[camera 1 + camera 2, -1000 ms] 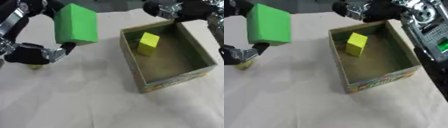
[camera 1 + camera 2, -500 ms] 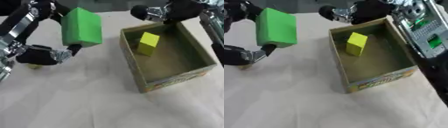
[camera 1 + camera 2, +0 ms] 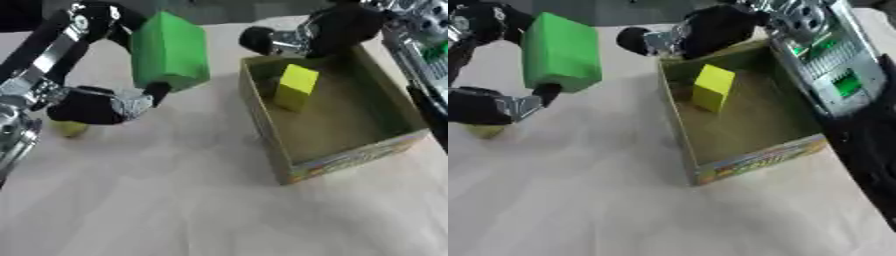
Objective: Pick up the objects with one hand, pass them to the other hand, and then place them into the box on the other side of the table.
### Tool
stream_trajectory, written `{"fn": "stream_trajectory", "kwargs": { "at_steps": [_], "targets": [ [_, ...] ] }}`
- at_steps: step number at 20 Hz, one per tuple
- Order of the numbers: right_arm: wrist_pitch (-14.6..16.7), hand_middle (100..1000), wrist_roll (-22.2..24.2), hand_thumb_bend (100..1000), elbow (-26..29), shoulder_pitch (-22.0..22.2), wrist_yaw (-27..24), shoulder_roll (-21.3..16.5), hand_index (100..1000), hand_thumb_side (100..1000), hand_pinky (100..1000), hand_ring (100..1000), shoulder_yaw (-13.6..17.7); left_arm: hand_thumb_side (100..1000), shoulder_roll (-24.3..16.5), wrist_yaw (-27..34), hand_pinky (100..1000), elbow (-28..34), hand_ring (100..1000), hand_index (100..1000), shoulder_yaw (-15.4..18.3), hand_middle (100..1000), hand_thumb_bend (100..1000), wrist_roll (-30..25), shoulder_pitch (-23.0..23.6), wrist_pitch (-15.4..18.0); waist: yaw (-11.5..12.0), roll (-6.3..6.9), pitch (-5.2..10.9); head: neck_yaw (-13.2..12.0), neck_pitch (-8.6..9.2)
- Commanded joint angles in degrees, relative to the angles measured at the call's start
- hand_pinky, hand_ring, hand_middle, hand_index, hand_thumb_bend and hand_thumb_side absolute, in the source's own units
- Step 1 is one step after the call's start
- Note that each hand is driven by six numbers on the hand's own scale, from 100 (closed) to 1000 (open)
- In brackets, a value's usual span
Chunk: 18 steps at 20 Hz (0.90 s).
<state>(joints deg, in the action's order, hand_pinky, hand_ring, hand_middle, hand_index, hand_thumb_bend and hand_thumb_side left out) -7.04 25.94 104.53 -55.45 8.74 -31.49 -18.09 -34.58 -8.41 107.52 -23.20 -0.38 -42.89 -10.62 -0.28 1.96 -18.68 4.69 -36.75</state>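
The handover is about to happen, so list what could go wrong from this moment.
1. The left hand holds the green block only at its edges, lifted off the table; it could slip before the right hand takes it.
2. The right hand hovers at the far rim of the box; reaching across may knock that rim.
3. The yellow block already stands inside, so the green one may land on it and tip.

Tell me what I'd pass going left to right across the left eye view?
Small yellowish thing on the table → left hand holding the green block → right hand → yellow block inside the box.
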Motion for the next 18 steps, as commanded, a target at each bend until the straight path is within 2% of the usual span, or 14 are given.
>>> {"fn": "stream_trajectory", "kwargs": {
  "at_steps": [1, 7, 12, 18],
  "targets": [
    [1.18, 844, 1.80, 508, 0.36, -1.44, 2.41, -0.20, 871, 456, 1000, 861, -0.08, 128, -0.28, -0.86, 717, 0.17, 556, 567, 0.25, 463, 100, 0.01, -0.96, -0.52, 0.01, -0.08, 2.68, 0.19, -0.39],
    [3.50, 844, 4.34, 540, -0.06, -2.07, 7.42, 0.65, 871, 456, 1000, 886, -0.72, 127, 0.03, -1.57, 717, -0.21, 556, 567, 0.09, 463, 100, 0.00, -1.21, -0.86, -0.04, -0.07, 2.77, 0.22, -0.71],
    [4.62, 828, 3.52, 580, -0.19, -2.63, 10.08, 1.75, 864, 450, 1000, 869, -1.00, 128, 0.39, -2.18, 716, -0.42, 556, 568, -0.14, 463, 100, 0.04, -1.35, -1.37, -0.04, -0.11, 2.80, 0.29, -0.77],
    [4.22, 826, 3.93, 569, -1.64, -3.19, 12.45, 2.90, 863, 468, 920, 841, -1.75, 116, 0.97, -3.06, 715, -0.56, 556, 568, -0.22, 463, 100, -0.08, -1.52, -1.58, 0.01, -0.21, 2.86, 0.38, -1.04]
  ]
}}
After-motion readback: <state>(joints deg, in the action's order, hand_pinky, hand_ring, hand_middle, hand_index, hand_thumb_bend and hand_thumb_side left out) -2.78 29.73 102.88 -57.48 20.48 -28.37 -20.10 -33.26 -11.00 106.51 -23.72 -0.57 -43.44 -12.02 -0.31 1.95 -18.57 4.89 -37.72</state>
